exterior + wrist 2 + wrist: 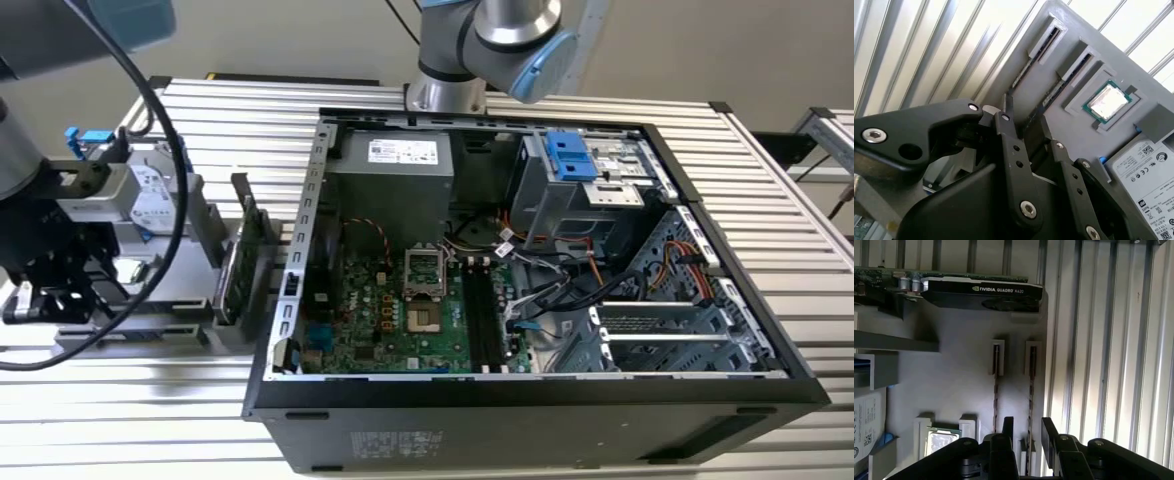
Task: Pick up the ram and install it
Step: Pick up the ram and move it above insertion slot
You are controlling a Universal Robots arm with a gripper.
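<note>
Two ram sticks stand on edge in slots of a grey parts holder (959, 375). In both wrist views my gripper (1028, 432) is open, and its two black fingers straddle one ram stick (1030, 390) without closing on it. The other ram stick (996, 390) stands one slot over, beside one finger. The second wrist view shows the same straddled ram stick (1054, 95) running under my gripper (1026, 116). In the exterior view my gripper (40, 295) hangs over the holder at that view's left. The open computer case (534, 385) is to the right, with dark memory slots (481, 315) on its motherboard.
A silver processor chip (941, 440) and a hard drive (1139, 170) sit in other pockets of the holder. A graphics card (981, 292) stands upright at the holder's end, toward the case. Another arm (487, 40) rises behind the case. The table is ribbed metal.
</note>
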